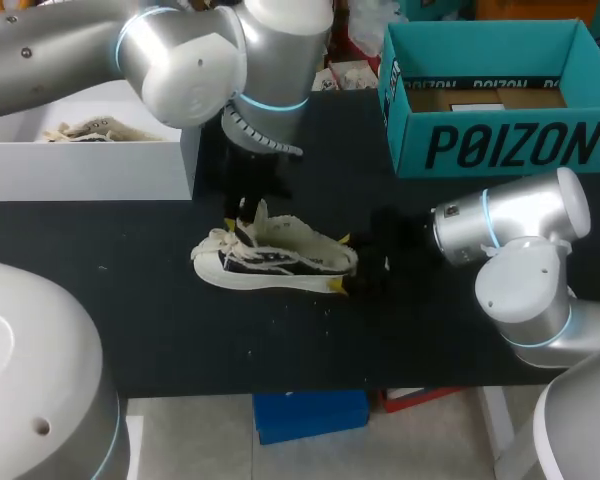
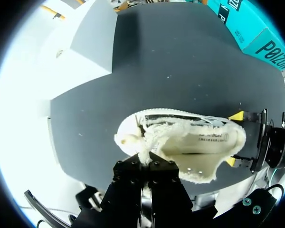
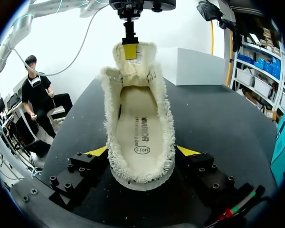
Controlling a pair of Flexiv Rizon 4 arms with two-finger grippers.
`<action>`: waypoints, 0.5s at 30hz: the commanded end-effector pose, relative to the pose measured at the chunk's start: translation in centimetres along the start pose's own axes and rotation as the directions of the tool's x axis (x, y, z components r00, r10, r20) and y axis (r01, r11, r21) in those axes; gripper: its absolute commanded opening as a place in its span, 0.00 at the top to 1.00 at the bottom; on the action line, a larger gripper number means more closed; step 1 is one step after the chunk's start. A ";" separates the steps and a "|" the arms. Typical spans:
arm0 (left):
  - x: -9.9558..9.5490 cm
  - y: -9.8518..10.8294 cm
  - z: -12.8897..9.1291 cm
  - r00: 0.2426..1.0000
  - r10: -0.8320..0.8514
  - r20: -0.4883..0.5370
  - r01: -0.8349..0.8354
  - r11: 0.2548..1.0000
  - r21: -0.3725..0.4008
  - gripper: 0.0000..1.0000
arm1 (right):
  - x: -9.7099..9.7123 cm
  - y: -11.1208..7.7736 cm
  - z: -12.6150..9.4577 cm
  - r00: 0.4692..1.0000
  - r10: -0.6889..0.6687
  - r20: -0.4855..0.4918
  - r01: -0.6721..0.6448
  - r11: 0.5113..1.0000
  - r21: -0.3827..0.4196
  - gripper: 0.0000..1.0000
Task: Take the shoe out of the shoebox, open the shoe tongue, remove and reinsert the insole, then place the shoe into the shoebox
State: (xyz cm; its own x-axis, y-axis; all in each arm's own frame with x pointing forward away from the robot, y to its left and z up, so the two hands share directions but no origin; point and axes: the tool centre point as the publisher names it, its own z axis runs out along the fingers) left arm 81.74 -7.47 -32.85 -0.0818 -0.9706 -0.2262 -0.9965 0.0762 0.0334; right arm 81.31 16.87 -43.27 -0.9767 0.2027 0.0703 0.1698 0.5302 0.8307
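L pincer is nipped shut on the top of the tongue, holding it stood up off the shoe's mouth. R pincer has its jaws set wide but closed on the shoe at the heel, w/ a yellow tip pressed to each side. The shoe sits sole-down near mid-tabletop, toe toward my left. It's out of the teal shoebox, which stands well apart at the far right.

Step in hand, as I read it: opening the tongue, approx done. The mouth gapes and the insole lies flat inside, fully exposed and not yet lifted. Next comes pulling the insole. One pincer has to let go and reach into the mouth to pinch an insole edge while the other steadies the shoe. If L lets go, the tongue may flop back over the opening, and if R lets go, the heel loses its brace.

Hard to see:
- L's yellow tips are hidden behind its own black finger bodies in the L wrist view
- in the head view L's pincer is lost under the arm and against the dark tabletop
- the toe end is hidden behind the raised tongue from R's side
- can't tell if the insole is loose or stuck
- contents of the white box at far left are unclear, pale & tangled
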 end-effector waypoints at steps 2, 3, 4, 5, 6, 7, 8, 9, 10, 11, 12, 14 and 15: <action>-1.6 0.5 0.2 0.996 0.001 -0.084 0.000 1.000 0.012 1.00 | 0.0 -0.1 0.1 1.000 0.002 0.001 -0.002 1.000 0.005 1.00; -1.7 0.6 0.3 0.996 0.002 -0.086 -0.001 1.000 0.012 1.00 | 0.0 -0.1 0.1 1.000 0.002 0.001 -0.002 1.000 0.005 1.00; -1.8 0.6 0.4 0.996 0.004 -0.089 -0.003 1.000 0.012 1.00 | 0.0 -0.1 0.1 1.000 0.002 0.001 -0.002 1.000 0.005 1.00; -2.0 0.7 0.5 0.996 0.004 -0.091 -0.003 1.000 0.011 1.00 | 0.0 -0.1 0.1 1.000 0.002 0.001 -0.002 1.000 0.005 1.00; -2.1 0.7 0.6 0.996 0.001 -0.094 -0.001 1.000 0.006 1.00 | 0.0 -0.1 0.1 1.000 0.002 0.001 -0.002 1.000 0.005 1.00; -2.3 0.7 0.7 0.995 -0.001 -0.099 0.001 1.000 -0.002 1.00 | 0.0 -0.1 0.1 1.000 0.002 0.001 -0.002 1.000 0.005 1.00; -2.4 0.7 0.9 0.995 -0.003 -0.101 0.002 1.000 -0.007 1.00 | 0.0 -0.1 0.1 1.000 0.002 0.001 -0.002 1.000 0.005 1.00; -2.6 0.7 1.0 0.995 -0.006 -0.104 0.005 1.000 -0.012 1.00 | 0.0 -0.1 0.1 1.000 0.002 0.001 -0.002 1.000 0.005 1.00; -2.7 0.7 1.1 0.994 -0.010 -0.106 0.008 1.000 -0.019 1.00 | 0.0 -0.1 0.1 1.000 0.002 0.001 -0.002 1.000 0.005 1.00; -2.8 0.7 1.2 0.994 -0.013 -0.110 0.011 1.000 -0.025 1.00 | 0.0 -0.1 0.1 1.000 0.002 0.001 -0.002 1.000 0.005 1.00; -2.9 0.7 1.3 0.993 -0.017 -0.113 0.014 0.999 -0.030 1.00 | 0.0 -0.1 0.1 1.000 0.002 0.001 -0.002 1.000 0.005 1.00; -3.1 0.6 1.6 0.993 -0.023 -0.117 0.019 0.999 -0.040 1.00 | 0.0 -0.1 0.1 1.000 0.002 0.001 -0.002 1.000 0.005 1.00; -3.1 0.6 1.8 0.992 -0.026 -0.120 0.021 0.999 -0.045 1.00 | 0.0 -0.1 0.1 1.000 0.002 0.001 -0.002 1.000 0.005 1.00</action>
State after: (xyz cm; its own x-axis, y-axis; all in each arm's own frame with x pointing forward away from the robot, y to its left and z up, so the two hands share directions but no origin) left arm 81.13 -5.06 -33.63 -0.0551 -0.9880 -0.1444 -0.9967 0.0458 0.0666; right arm 81.36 17.24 -43.07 -0.9770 0.2010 0.0710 0.1695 0.5304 0.8307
